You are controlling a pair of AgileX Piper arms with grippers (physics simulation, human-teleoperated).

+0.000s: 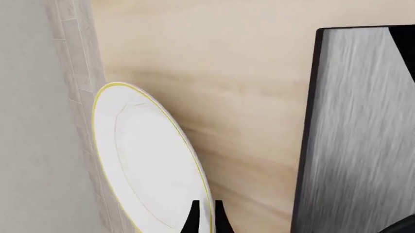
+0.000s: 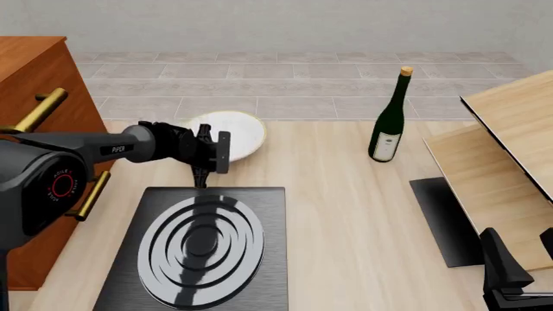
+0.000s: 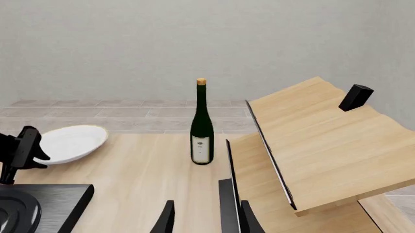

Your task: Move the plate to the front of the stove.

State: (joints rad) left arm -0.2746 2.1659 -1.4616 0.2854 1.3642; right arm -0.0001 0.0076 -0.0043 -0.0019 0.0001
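The white plate (image 2: 235, 131) with its yellow-gold rim lies on the wooden table just beyond the far edge of the stove (image 2: 203, 249), a black slab with a ringed silver burner. My left gripper (image 2: 221, 153) is at the plate's left rim. In the left wrist view the two fingertips of this gripper (image 1: 206, 219) stand close together with the rim of the plate (image 1: 146, 165) between them, and the stove (image 1: 363, 145) is beside it. My right gripper (image 2: 522, 253) hangs open and empty near the table's front right, far from the plate (image 3: 73, 142).
A dark wine bottle (image 2: 389, 123) stands upright at the back right of the table. Tilted wooden boards (image 2: 506, 155) and a dark mat (image 2: 445, 223) fill the right side. A wooden cabinet with brass handles (image 2: 35, 97) stands at the left.
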